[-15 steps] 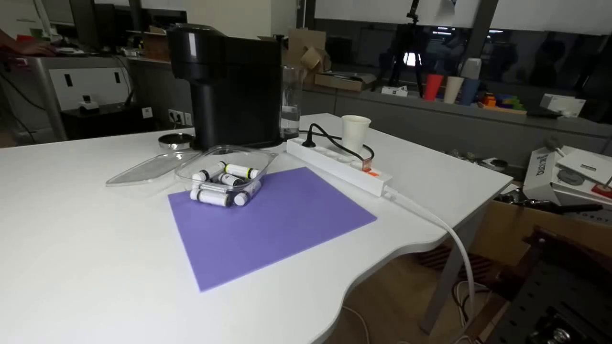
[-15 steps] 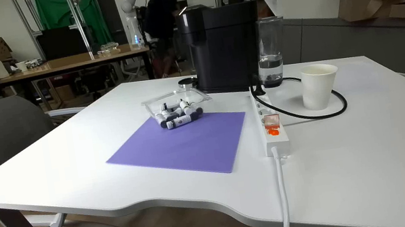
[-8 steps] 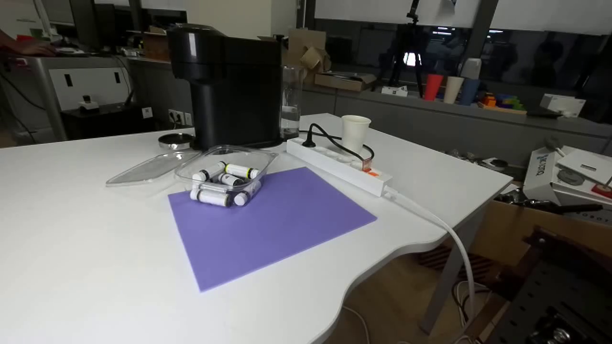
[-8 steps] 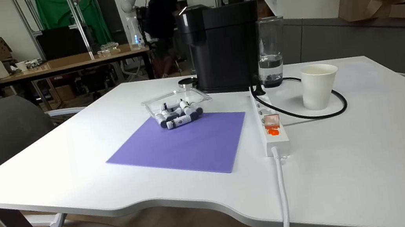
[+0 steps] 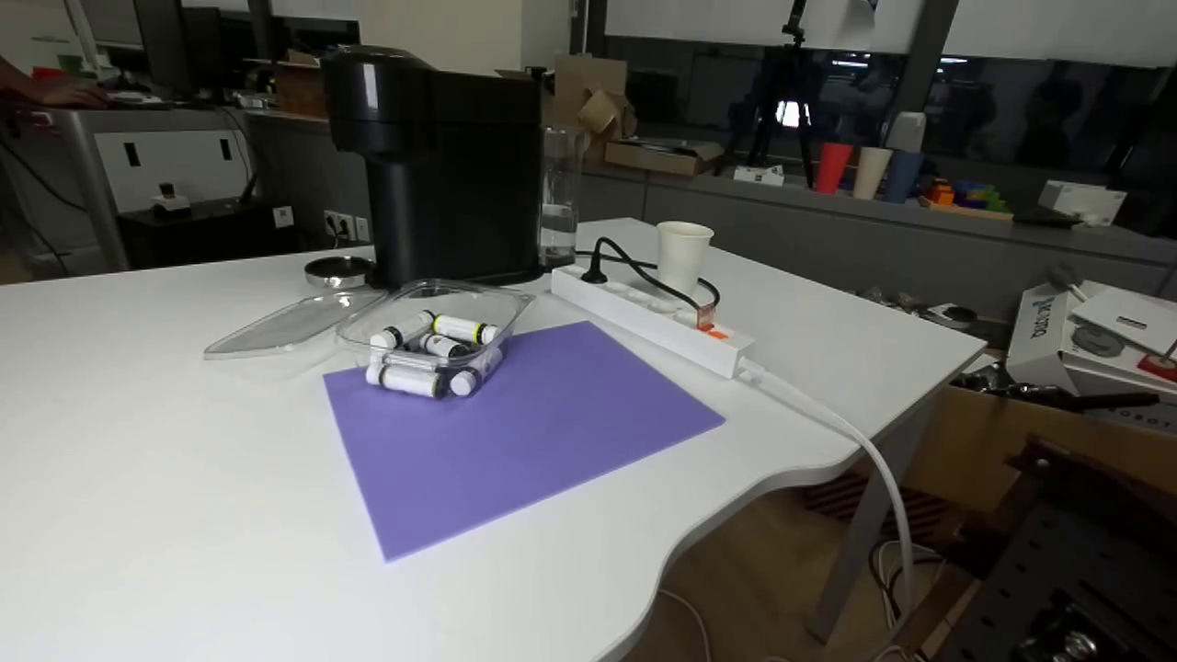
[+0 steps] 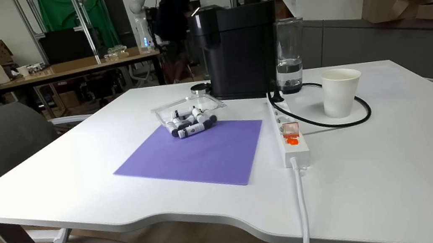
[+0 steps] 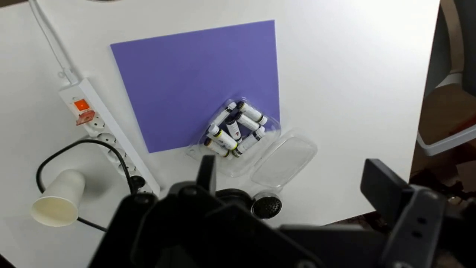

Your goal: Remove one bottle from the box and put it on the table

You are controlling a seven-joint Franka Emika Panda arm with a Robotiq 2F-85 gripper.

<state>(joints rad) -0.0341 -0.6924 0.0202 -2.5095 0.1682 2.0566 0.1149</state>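
The box is a clear open plastic tray (image 7: 236,168) lying partly on a purple sheet; it also shows in both exterior views (image 5: 497,299) (image 6: 214,102). Several small white bottles with black and white caps lie jumbled inside it. One bottle with a yellow-green band (image 7: 225,139) lies on top of the pile; it also shows in an exterior view (image 5: 460,329). My gripper (image 7: 293,175) is open, with nothing between its fingers, high above the white table (image 7: 353,82). In the wrist view the box lies up and left of the gap between the fingers. Neither exterior view shows the gripper.
A clear lid (image 7: 284,160) lies beside the box. A round metal drip tray (image 7: 266,206) and a tall black coffee machine (image 5: 460,175) stand behind it. A power strip (image 7: 111,130) with a black cable and a paper cup (image 7: 61,197) stand to one side. The purple sheet (image 7: 186,74) lies flat.
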